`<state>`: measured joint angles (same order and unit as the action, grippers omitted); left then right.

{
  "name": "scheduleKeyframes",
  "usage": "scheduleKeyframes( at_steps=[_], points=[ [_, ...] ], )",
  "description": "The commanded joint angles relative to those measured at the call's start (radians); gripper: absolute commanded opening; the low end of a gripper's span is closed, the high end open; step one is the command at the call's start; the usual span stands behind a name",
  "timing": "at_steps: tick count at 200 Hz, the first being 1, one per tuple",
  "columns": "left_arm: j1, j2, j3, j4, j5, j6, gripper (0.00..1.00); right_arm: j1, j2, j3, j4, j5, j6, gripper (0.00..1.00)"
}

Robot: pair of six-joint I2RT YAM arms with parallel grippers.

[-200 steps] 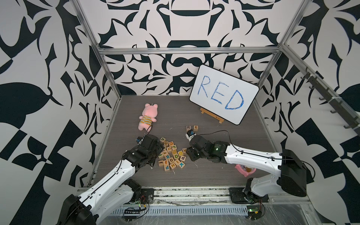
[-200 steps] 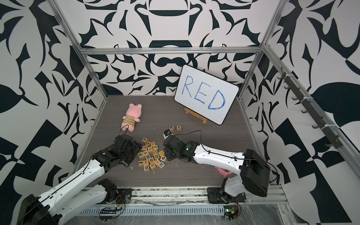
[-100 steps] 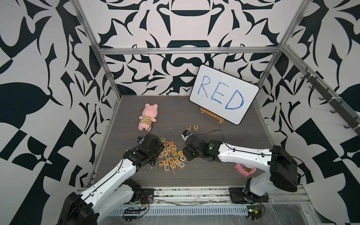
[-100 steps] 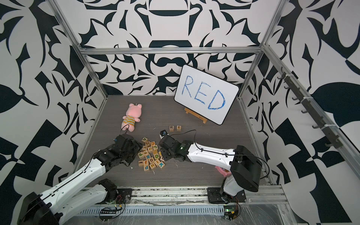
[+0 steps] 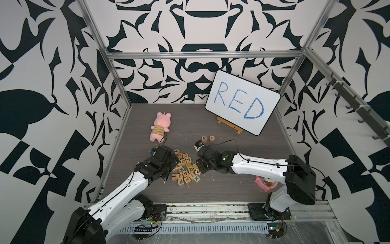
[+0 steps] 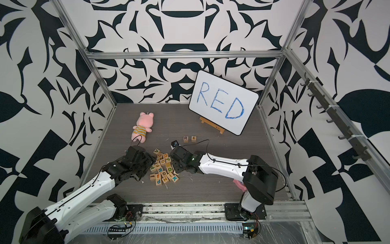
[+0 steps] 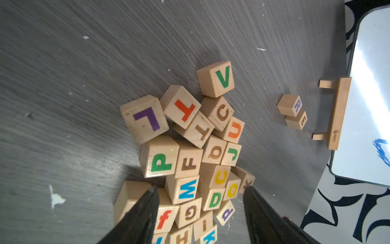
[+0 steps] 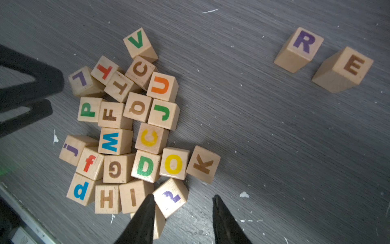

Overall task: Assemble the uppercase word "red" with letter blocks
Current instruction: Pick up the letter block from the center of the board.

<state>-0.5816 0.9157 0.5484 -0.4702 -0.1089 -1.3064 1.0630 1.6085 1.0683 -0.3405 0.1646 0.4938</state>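
Counting up, you have R block (image 5: pixel 204 138) and E block (image 5: pixel 212 138) set at 1 o'clock of the pile (image 5: pixel 185 169); D block (image 8: pixel 145 165) waits inside it (green face up). Right hand (image 8: pixel 183 197) and left hand (image 7: pixel 200 188) hover part open, empty.

Grey tabletop (image 5: pixel 232 190) carries a heap of letter blocks (image 5: pixel 185 169), R block (image 5: pixel 204 138), E block (image 5: pixel 212 138), plush toy (image 5: pixel 159 128), wooden easel (image 5: pixel 229 125)

Robot lab test cell: alu frame (image 5: pixel 202 55), b&w patterned walls (image 5: pixel 42 63), 2 arms (image 5: pixel 259 169) bolted to front rail (image 5: pixel 211 209).
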Motion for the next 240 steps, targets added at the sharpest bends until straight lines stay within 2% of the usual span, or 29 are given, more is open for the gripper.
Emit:
scheduleKeyframes(
  at_steps=[1, 95, 132, 162, 185, 197, 240],
  points=[
    [0.005, -0.03, -0.028, 0.021, 0.0, -0.005, 0.68, 0.006, 0.011, 0.048, -0.009, 0.013, -0.008, 0.43],
    [0.005, -0.106, -0.028, -0.041, -0.059, 0.0, 0.67, 0.01, 0.028, 0.063, -0.009, 0.001, 0.009, 0.42],
    [0.005, -0.162, -0.051, -0.059, -0.088, -0.025, 0.67, 0.051, 0.068, 0.098, -0.025, -0.01, 0.078, 0.29],
    [0.005, -0.187, -0.065, -0.053, -0.086, -0.035, 0.66, 0.09, 0.114, 0.133, -0.047, 0.01, 0.164, 0.3],
    [0.005, -0.187, -0.062, -0.063, -0.089, -0.035, 0.66, 0.117, 0.147, 0.16, -0.07, 0.019, 0.235, 0.38],
    [0.004, -0.187, -0.061, -0.067, -0.089, -0.036, 0.66, 0.129, 0.159, 0.17, -0.088, 0.084, 0.265, 0.41],
    [0.005, -0.189, -0.07, -0.063, -0.092, -0.045, 0.66, 0.129, 0.194, 0.183, -0.08, 0.102, 0.322, 0.39]
  ],
)
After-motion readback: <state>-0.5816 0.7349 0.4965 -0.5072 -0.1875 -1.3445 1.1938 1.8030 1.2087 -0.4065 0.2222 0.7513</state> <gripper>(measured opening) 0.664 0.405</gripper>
